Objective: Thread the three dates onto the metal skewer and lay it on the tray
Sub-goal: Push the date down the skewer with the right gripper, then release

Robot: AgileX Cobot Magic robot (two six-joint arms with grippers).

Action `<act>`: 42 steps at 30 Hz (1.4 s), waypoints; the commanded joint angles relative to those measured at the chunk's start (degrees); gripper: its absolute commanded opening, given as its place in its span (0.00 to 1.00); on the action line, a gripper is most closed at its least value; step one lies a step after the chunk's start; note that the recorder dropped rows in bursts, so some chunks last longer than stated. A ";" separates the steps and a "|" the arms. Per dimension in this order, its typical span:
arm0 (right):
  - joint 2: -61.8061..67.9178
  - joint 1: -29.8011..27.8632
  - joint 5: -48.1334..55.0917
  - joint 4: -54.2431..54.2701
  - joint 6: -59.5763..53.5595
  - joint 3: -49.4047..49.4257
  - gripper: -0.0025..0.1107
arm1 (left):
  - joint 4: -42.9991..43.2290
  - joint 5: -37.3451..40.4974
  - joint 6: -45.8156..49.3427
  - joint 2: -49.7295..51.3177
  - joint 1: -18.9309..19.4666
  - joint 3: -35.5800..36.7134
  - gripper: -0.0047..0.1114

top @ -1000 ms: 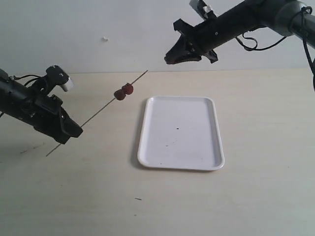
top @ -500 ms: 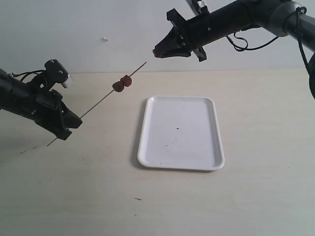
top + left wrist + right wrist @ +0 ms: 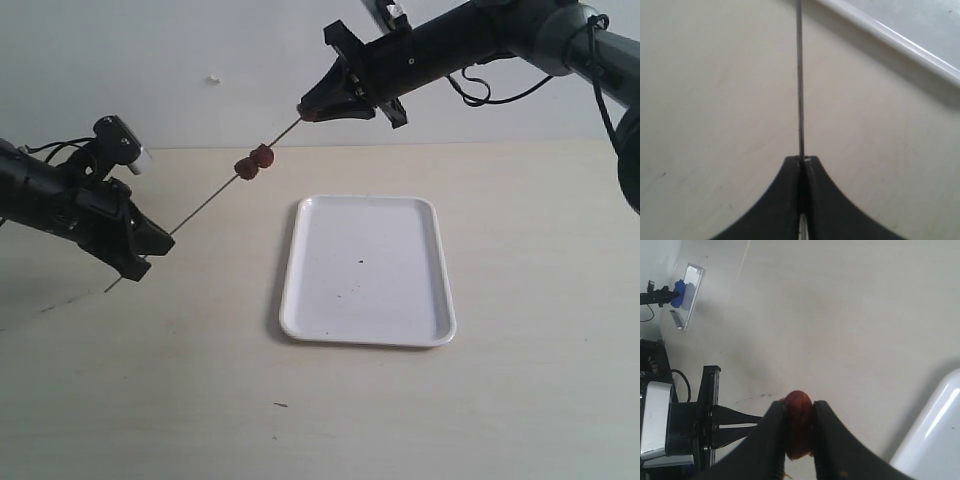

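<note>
My left gripper [image 3: 150, 250] is shut on the lower end of the thin metal skewer [image 3: 205, 207], which slants up to the right above the table. Two dates [image 3: 253, 162] sit threaded side by side on the upper part of the rod. My right gripper [image 3: 308, 112] is shut on the third date [image 3: 799, 422], a red-brown lump held right at the skewer's upper tip. In the left wrist view the skewer [image 3: 800, 80] runs straight out from the closed left gripper [image 3: 803, 161]. The white tray [image 3: 368, 270] lies flat on the table with nothing on it.
A pale wall rises behind the table. The left arm's black links [image 3: 60, 195] hang low over the table's left side. A tiny dark speck [image 3: 281, 405] lies near the front edge. A corner of the tray's rim [image 3: 900, 42] shows in the left wrist view.
My right gripper has moved left and slightly up with the date, reaching the skewer's tip. The left gripper has raised and shifted the skewer slightly; the two threaded dates rode along.
</note>
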 commanded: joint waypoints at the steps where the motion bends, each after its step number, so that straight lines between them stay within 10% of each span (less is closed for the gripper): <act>1: -0.58 0.38 -0.01 0.47 -0.30 -0.56 0.19 | -1.56 0.83 0.57 -0.58 -0.56 0.15 0.04; 42: -0.58 3.59 -0.01 2.62 1.96 -0.56 0.19 | -16.41 5.58 15.59 -4.28 -0.56 2.14 0.04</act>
